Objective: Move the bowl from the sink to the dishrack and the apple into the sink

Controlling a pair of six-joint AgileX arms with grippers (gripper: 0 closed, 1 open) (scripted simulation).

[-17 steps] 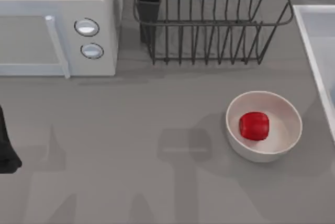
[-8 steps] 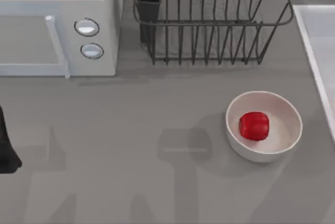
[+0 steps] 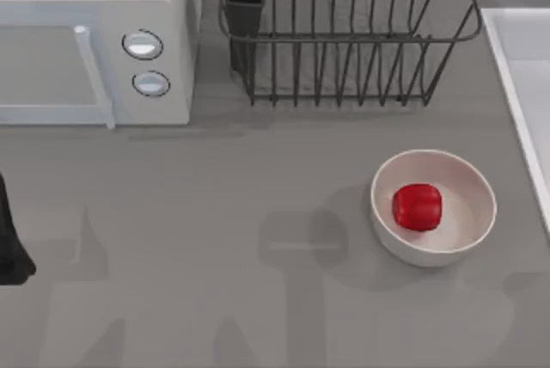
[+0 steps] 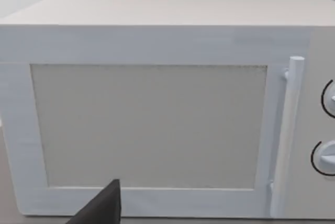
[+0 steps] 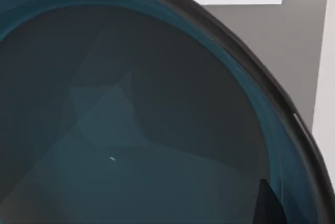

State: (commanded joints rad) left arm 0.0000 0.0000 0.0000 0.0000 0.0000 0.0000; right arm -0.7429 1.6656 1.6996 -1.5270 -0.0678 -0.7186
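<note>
My left arm point(image 3: 10, 243) shows as a dark shape at the left edge of the top view, a little below mid-height, parked over the table's left side. In the left wrist view a dark wedge of the left gripper's finger point(image 4: 102, 208) juts up from the bottom edge, left of centre. In the right wrist view a small dark tip of the right gripper's finger point(image 5: 268, 205) sits at the lower right of the frame, close against a dark blue curved surface.
</note>
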